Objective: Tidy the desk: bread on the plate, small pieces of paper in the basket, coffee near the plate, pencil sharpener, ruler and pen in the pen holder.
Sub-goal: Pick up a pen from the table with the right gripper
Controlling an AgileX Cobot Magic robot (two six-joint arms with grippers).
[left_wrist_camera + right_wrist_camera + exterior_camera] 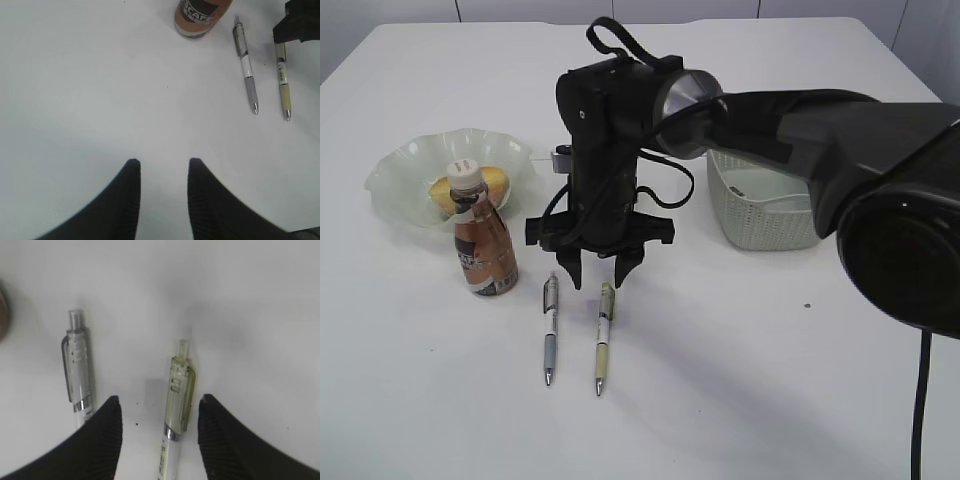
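Right pincer [159, 412], black ribbed jaws open and astride the clip end of the pale yellow-green click pen [176, 405] lying on the white desk [250, 315], silver-grey pen [77, 367] just outside its left jaw; advise descending straight, closing on the yellow-green barrel only.

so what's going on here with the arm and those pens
The right gripper hangs open over the clip end of the yellowish pen, fingers either side, not yet gripping. A grey pen lies beside it. The bread is on the plate, the coffee in front. The left gripper is open over bare desk.
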